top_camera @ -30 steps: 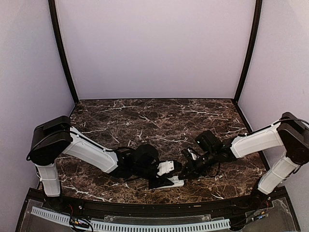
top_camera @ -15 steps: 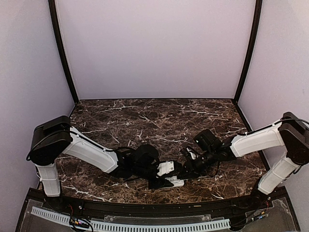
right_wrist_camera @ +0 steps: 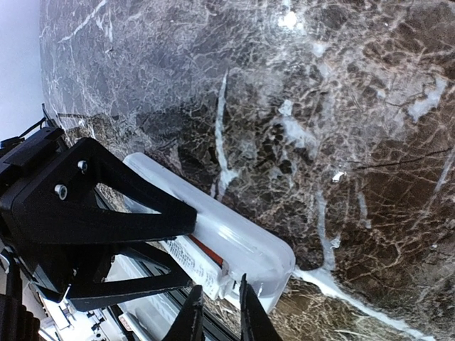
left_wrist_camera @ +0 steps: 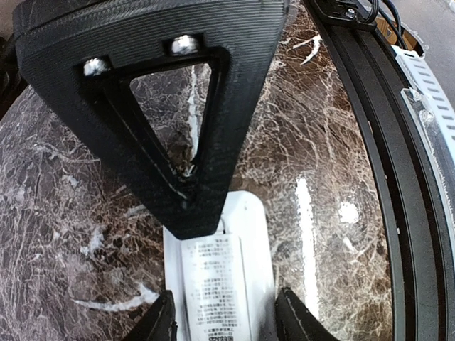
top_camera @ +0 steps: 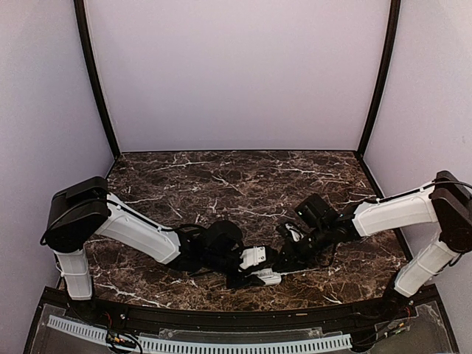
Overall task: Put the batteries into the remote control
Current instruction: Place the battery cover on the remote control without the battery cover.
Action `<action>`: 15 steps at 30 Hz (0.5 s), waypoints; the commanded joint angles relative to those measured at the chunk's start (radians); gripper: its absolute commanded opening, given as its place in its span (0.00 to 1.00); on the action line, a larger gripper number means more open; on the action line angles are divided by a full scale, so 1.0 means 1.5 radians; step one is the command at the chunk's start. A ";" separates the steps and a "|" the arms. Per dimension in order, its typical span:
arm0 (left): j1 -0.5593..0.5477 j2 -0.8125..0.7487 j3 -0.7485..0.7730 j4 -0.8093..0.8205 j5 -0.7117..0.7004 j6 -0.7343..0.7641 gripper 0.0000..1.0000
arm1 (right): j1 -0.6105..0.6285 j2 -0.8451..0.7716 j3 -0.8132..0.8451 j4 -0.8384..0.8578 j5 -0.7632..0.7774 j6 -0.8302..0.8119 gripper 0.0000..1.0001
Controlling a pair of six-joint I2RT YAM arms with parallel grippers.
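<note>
The white remote control (top_camera: 268, 278) lies back up on the marble near the front edge. My left gripper (top_camera: 254, 271) is opening around it; in the left wrist view its fingertips (left_wrist_camera: 161, 321) are at both long sides of the remote (left_wrist_camera: 245, 234), whose printed label faces up. My right gripper (top_camera: 282, 259) sits at the remote's end, its jaws almost together, nothing visible between them (right_wrist_camera: 219, 305). In the right wrist view an orange-red strip (right_wrist_camera: 206, 250), perhaps the orange-red battery, shows under the label's edge on the remote (right_wrist_camera: 242, 241). The bluish battery is hidden.
A black rail (left_wrist_camera: 370, 142) runs along the table's front edge just beside the remote, with a white perforated strip (top_camera: 199, 343) beyond it. Grey walls close in the dark marble table (top_camera: 236, 184) on three sides.
My right gripper has lifted slightly, up from the remote's end. The left gripper and the remote have barely moved.
</note>
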 commanded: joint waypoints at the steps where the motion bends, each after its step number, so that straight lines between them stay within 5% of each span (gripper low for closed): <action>1: -0.003 -0.001 -0.006 -0.060 -0.009 0.008 0.48 | 0.006 -0.009 0.007 -0.006 0.004 -0.005 0.15; 15: -0.003 -0.015 0.009 -0.079 -0.009 0.017 0.55 | 0.014 0.008 -0.002 0.025 -0.010 0.007 0.11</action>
